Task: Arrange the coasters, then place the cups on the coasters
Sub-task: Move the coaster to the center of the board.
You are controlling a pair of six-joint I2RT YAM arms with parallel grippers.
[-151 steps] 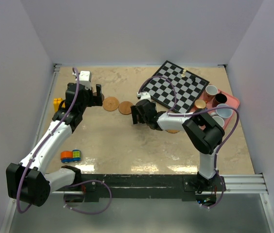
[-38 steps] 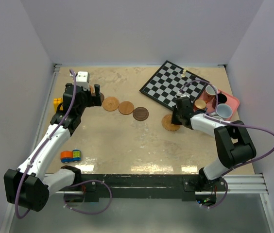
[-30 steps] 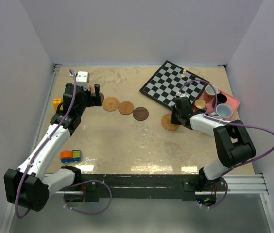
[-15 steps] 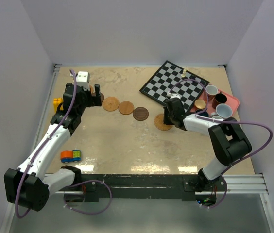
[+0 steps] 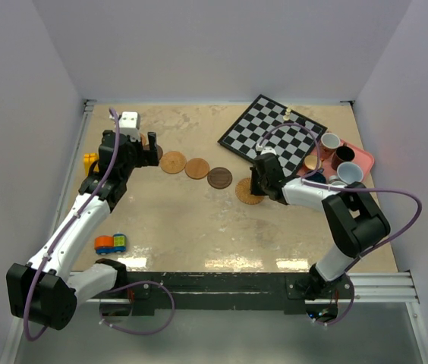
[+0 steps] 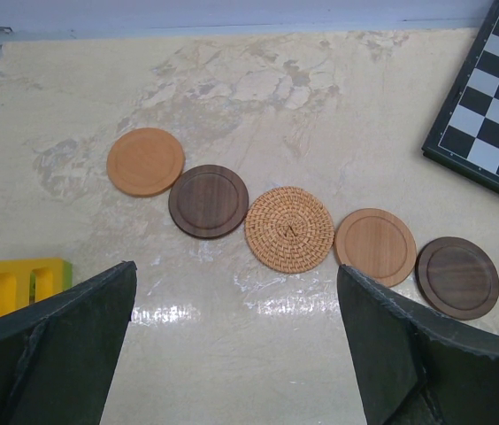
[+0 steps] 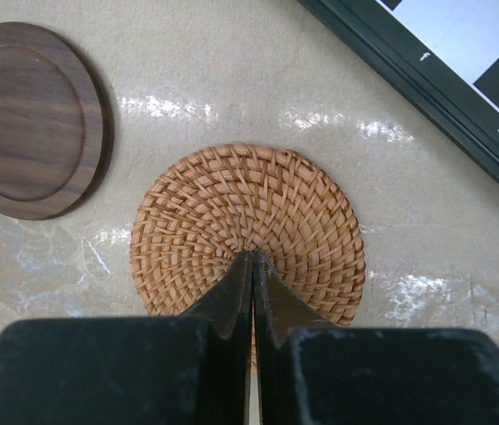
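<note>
A row of coasters shows in the left wrist view: orange wood, dark brown, woven, tan wood, dark brown. My left gripper hangs open above the table in front of them, at the row's left end. My right gripper is shut, its tips pressed on the middle of another woven coaster, just right of the dark brown coaster that ends the row. The cups stand on the pink tray: grey-white, black, pale blue, orange-tan.
A chessboard with a white piece lies right behind the woven coaster; its edge is close to my right gripper. A yellow block sits by the left arm, a small coloured toy nearer the front.
My right gripper has slid the woven coaster leftward, away from the tray and toward the dark brown coaster at the row's end. The left arm has not moved.
</note>
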